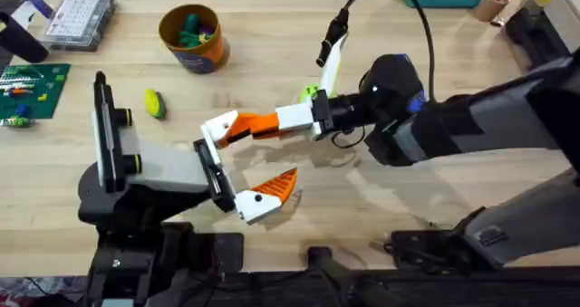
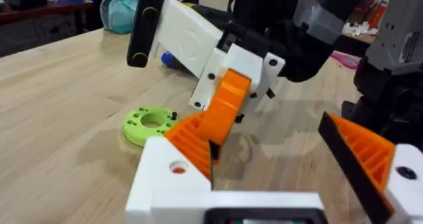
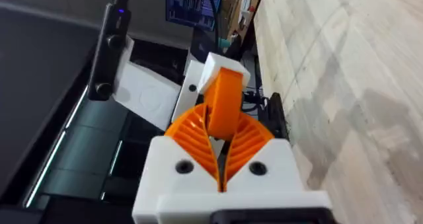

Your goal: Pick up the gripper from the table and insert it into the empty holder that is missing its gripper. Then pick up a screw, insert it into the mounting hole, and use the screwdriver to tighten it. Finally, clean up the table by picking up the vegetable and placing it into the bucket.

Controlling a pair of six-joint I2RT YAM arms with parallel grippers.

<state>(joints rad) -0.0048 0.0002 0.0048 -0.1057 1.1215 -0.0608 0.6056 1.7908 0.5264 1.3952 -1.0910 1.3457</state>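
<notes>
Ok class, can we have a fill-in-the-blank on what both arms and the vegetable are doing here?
1. The right gripper is ___ on the smooth orange tip.
2. The left gripper is ___.
3. The vegetable lies on the ___, not in the bucket.
4. The ring is ___ in colour.
Missing words: shut; open; table; green.
</notes>
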